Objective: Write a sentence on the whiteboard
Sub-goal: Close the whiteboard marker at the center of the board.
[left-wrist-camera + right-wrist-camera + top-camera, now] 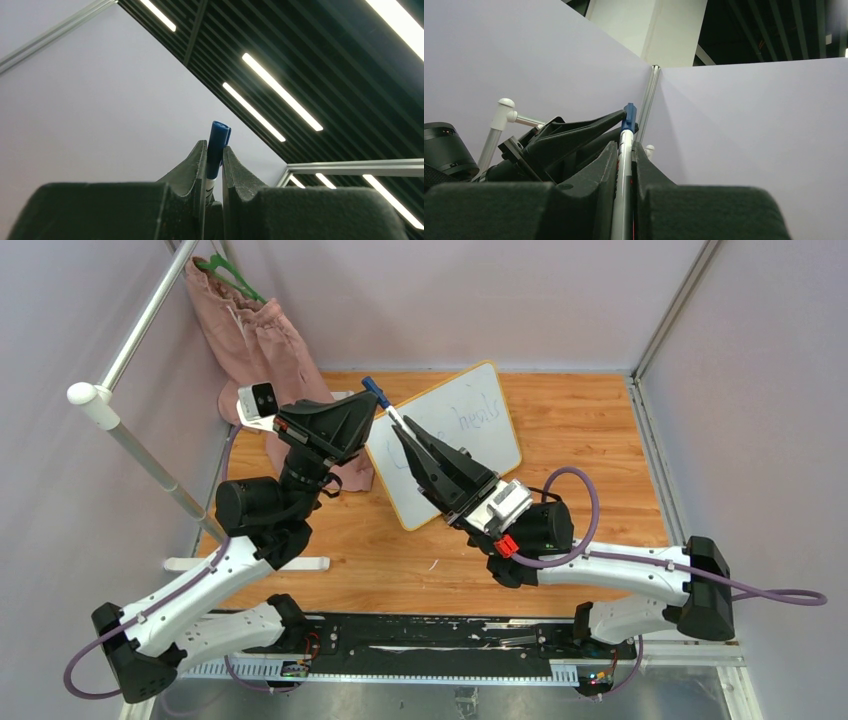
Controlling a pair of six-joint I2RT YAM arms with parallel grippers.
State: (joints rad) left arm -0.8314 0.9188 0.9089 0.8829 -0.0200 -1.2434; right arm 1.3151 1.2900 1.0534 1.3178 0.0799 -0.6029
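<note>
The whiteboard (487,445) lies tilted on the wooden table, with a thin yellow-orange frame. Faint blue writing (478,418) reads roughly "heals"; other strokes are partly hidden under my right gripper. My right gripper (405,430) hovers over the board's left part, shut on the white body of a marker (624,170). The marker's blue cap (376,392) points to the back left. My left gripper (372,408) meets it there, shut on the cap end (218,140). The left gripper's fingers (574,135) show in the right wrist view, reaching the cap (629,114).
A pink cloth (255,340) hangs on a green hanger at the back left, touching the table behind my left arm. A white pole rack (130,440) stands at the left, its base bar (250,563) on the table. Grey walls enclose the table.
</note>
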